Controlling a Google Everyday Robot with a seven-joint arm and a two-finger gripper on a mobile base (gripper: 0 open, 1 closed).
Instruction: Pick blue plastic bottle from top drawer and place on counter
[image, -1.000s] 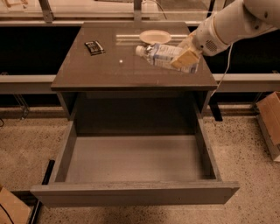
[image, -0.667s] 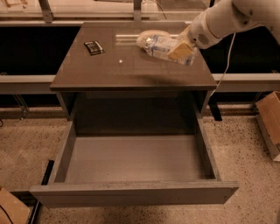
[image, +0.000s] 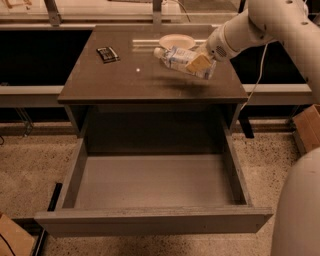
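The robot's tool (image: 201, 66), reaching in from 2 o'clock on a white arm, is opening around the blue plastic bottle (image: 175, 57) over the right rear of the surface (image: 125, 82). The bottle is tilted almost onto its side, with its white cap pointing toward 10 o'clock. 1 tan finger pad (image: 199, 63) lies across the label.

The bottle now sits lower than it did 0.7 s ago, when it was raised toward the back edge and overlapped the white bowl (image: 176, 40) in the view. It has come down and forward, off the bowl, to roughly where it was 1.0 s ago. A soft shadow lies on the surface just under it, toward 6 o'clock. The bottle appears to hang just clear of the top, though the view does not settle whether it touches.

For the task, the pick is done. The top drawer (image: 150, 182) stands pulled out toward 6 o'clock with nothing visible inside it. The bottle is now being let go, and because it is tilted it may roll once freed.

The bowl at 12 o'clock and the small dark flat object (image: 107, 54) at 10 o'clock have not moved.
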